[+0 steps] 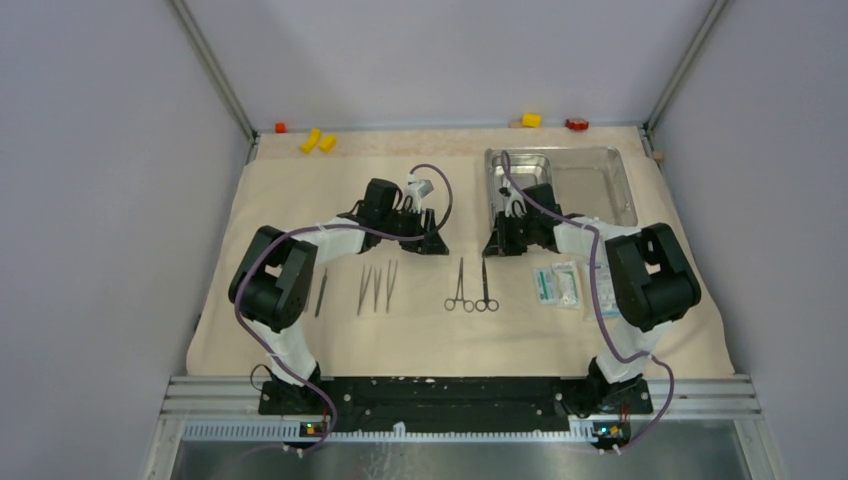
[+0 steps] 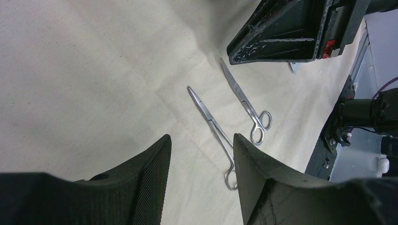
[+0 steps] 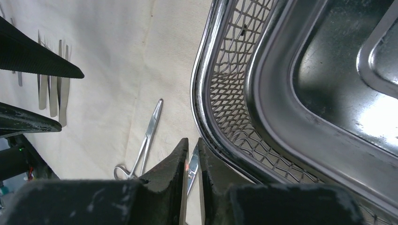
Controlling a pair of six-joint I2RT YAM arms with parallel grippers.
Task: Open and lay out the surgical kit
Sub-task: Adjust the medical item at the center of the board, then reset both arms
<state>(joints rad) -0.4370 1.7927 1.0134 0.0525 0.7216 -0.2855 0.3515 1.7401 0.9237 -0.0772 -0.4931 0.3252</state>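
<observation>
Top external view: both arms bent inward over cloth [image 1: 300, 200]. Left gripper [image 2: 202, 140] spread, empty, above forceps [image 2: 212, 124]. Right gripper [image 3: 191, 143] nearly pressed together at tip of scissors [image 2: 245, 99], beside tray [image 1: 595, 190] at far-right corner; grip unclear.

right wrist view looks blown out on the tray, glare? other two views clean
Right wrist view: yes, a white glare patch on the steel tray floor at the right edge, the rest of it readable. Left wrist view: even light, scissors sharp, soft shadow on the cloth near the top. Top external view: flat even light, only a pale sheen on the steel tray.
</observation>
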